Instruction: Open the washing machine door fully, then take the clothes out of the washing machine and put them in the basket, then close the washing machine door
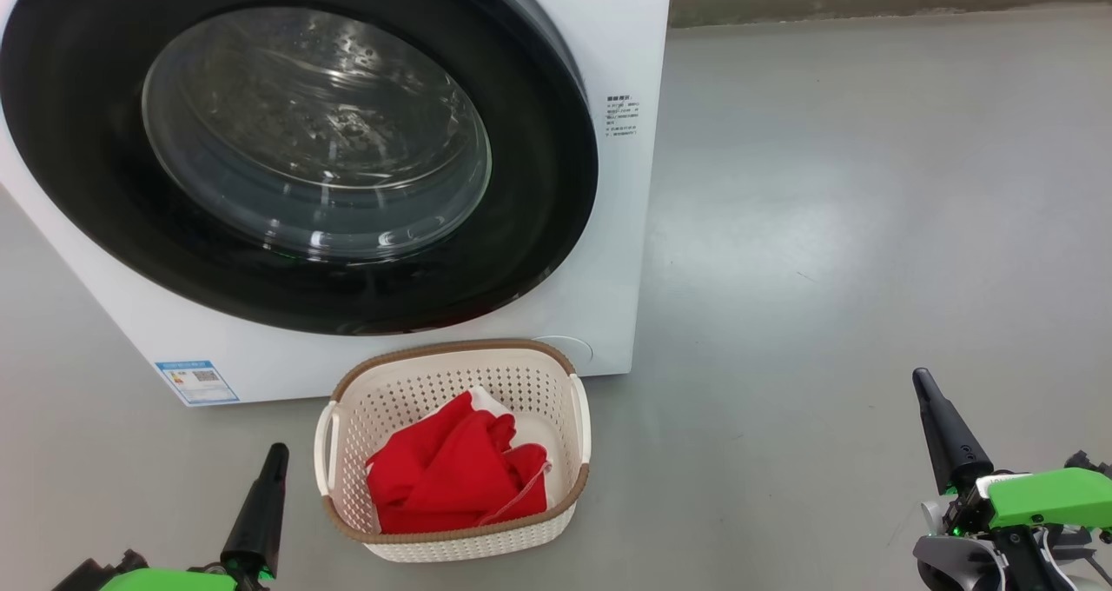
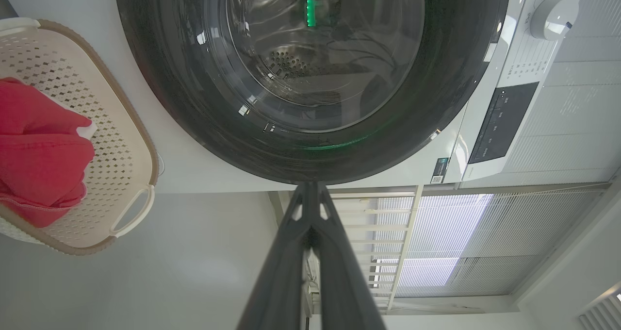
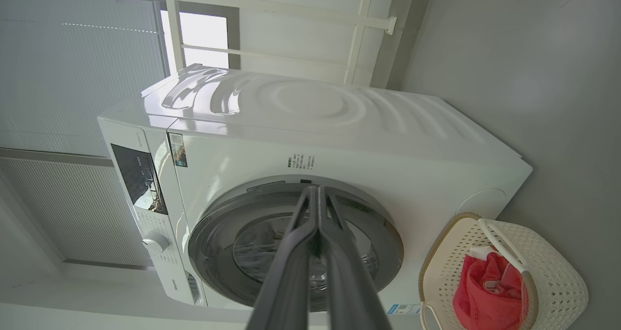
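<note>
Left gripper (image 1: 276, 454) and right gripper (image 1: 922, 381) sit low at either side, both clenched tight with nothing held. Red clothes (image 1: 452, 478) lie in the basket (image 1: 452, 348) on the floor (image 1: 825, 226), just in front of the washing machine (image 1: 625, 52). Washing machine door (image 1: 530, 226) looks closed flat against the front.

Bright red fabric clothes (image 1: 443, 478), white-trimmed; cream-white perforated plastic basket (image 1: 417, 391), brown-rimmed; white box-shaped washing machine (image 1: 625, 35) with glossy black-rimmed round glass door (image 1: 539, 209); smooth grey floor (image 1: 869, 226).

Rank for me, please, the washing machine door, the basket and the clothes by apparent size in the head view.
Largest to smallest:
1. washing machine door
2. basket
3. clothes, inside the basket
No two look alike.
</note>
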{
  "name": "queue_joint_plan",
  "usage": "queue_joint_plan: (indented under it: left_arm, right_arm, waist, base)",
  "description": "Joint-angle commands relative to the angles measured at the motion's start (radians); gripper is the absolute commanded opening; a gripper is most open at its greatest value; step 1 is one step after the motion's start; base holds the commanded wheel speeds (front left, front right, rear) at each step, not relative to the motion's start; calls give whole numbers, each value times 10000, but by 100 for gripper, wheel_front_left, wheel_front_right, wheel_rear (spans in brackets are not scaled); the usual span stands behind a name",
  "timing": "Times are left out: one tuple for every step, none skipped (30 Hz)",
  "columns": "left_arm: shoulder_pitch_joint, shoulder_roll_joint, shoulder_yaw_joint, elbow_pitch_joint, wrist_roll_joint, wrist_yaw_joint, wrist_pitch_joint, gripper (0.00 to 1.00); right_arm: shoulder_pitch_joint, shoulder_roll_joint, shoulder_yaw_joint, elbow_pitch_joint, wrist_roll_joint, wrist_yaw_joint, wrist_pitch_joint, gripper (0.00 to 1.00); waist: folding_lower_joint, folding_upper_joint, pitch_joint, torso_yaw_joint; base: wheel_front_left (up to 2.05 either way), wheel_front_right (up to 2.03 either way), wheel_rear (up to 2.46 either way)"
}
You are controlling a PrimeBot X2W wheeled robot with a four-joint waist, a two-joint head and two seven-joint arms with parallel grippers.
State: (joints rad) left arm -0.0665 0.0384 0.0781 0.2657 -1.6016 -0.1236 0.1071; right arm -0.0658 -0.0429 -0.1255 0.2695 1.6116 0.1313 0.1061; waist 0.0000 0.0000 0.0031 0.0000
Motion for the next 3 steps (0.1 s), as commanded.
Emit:
queue_joint_plan:
  left_arm:
    - [-415, 118, 356, -205, -71, -71, 61, 0]
    - [-415, 118, 356, -205, -71, -71, 61, 0]
    - [-415, 118, 356, -205, -71, -71, 61, 0]
  right_arm:
    - [-419, -94, 135, -248, -15, -6, 56, 0]
    - [-419, -93, 134, -248, -16, -6, 57, 0]
    - [-419, -93, 134, -248, -16, -6, 57, 0]
  waist:
    - [0, 0, 0, 0]
    - [0, 0, 0, 0]
    - [0, 0, 0, 0]
  base:
    - [0, 0, 0]
    - [0, 0, 0]
    - [0, 0, 0]
